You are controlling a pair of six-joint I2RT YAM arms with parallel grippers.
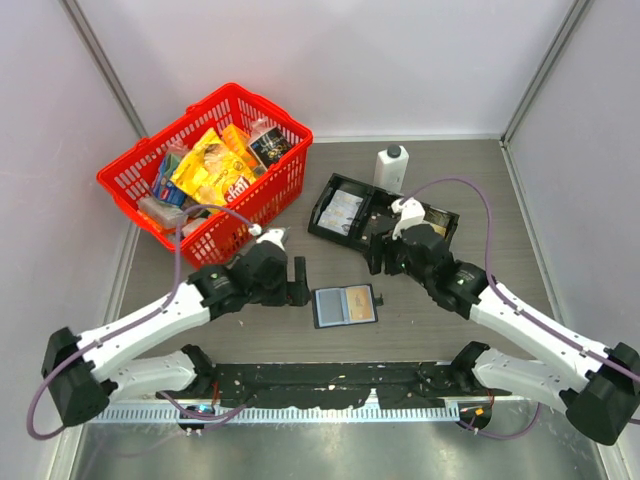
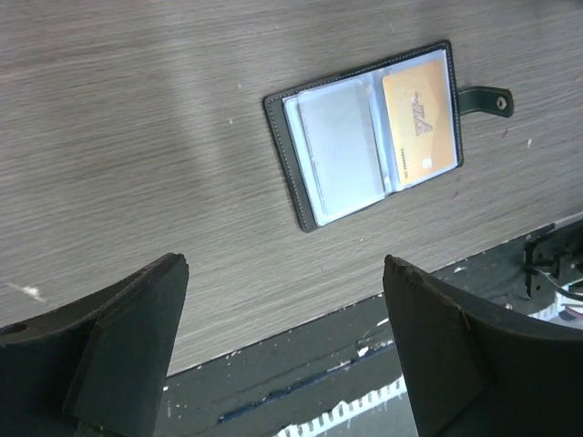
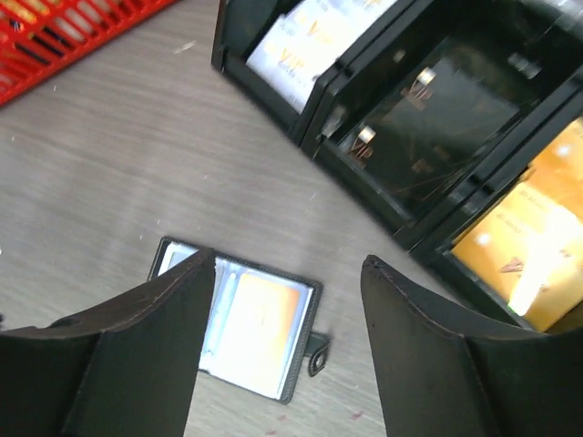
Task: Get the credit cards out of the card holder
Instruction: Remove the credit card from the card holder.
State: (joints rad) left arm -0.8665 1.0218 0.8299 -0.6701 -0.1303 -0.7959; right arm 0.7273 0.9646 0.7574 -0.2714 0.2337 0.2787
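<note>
Left gripper [image 2: 284, 273] stands with jaws wide and nothing between them. Your right gripper [image 3: 287, 264] gapes likewise and holds nothing.

The card holder [image 1: 345, 306] lies opened flat on the table [image 1: 440, 335], between the two grippers and touching neither.

Handling, by judgement:
- The credit cards [image 2: 419, 114] are light, thin, stiff and slick, seated in clear sleeves.
- The holder is soft and light, and will likely slide or lift with a card unless you pin it.
- Press its black border with one gripper and pinch a card's exposed edge with the other. Which side the sleeves open on, I cannot tell.

Your left wrist view resolves a golden-yellow card beside a grey card [image 2: 337, 150], plus the snap tab [image 2: 483, 98]; overhead these blur. Your right wrist view gives the closest look at the black tray [image 3: 314, 109], with cards lying in its outer compartments.
</note>
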